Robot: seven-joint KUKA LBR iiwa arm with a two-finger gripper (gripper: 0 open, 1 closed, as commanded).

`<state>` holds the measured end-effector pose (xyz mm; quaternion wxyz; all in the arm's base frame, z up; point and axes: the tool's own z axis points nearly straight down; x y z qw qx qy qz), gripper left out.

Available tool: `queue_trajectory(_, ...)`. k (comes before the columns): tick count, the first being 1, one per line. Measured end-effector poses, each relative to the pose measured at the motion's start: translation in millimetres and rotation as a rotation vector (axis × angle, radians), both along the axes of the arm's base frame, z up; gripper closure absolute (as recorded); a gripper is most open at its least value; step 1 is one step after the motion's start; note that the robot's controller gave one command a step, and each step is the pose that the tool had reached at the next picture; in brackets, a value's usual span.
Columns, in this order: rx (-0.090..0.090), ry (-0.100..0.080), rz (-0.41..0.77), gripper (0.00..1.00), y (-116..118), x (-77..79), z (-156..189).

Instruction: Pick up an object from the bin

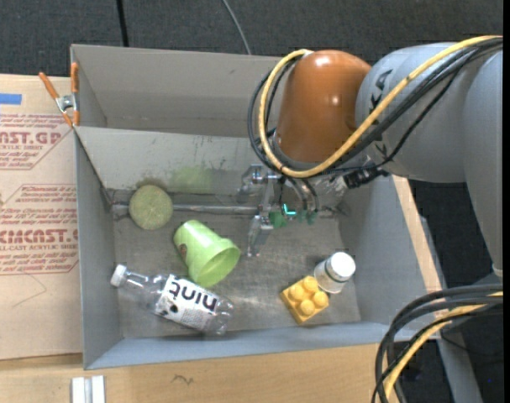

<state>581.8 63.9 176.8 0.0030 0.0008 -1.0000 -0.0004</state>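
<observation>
Lying along the near wall of the bin (pixel 154 99), a clear bottle (pixel 175 296) with a black-and-white label pointed its cap to the left. To its right sat a yellow block (pixel 305 299) with round studs, touching or nearly touching a vial (pixel 334 272) with a white cap, which leaned toward the right wall. Further in, near the middle of the floor, a green cup (pixel 206 250) lay on its side, its mouth facing down and right. The hand (pixel 259 229) hung just to the right of that cup, its tip low over the bare floor; it seemed close to the cup's rim, perhaps touching, though the angle left that unsure. Whether the hand was released or clenched could not be told. Beyond the cup, toward the left, a pale green ball (pixel 150 206) rested near the far wall. The arm (pixel 439 116) came in from the right, its orange cover (pixel 322 107) and looped cables above the hand.
</observation>
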Motion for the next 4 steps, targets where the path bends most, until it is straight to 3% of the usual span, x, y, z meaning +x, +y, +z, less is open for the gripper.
queue_trajectory(1, 0.001, -0.008, -0.001, 0.00, -0.3, 1.8, 4.5)
queue_trajectory(2, -0.003, -0.005, 0.005, 0.00, 37.9, 8.8, -52.2)
queue_trajectory(3, -0.006, -0.022, -0.001, 0.00, 31.4, 12.4, -44.5)
queue_trajectory(4, -0.001, -0.001, -0.167, 0.00, 74.5, 1.3, -44.6)
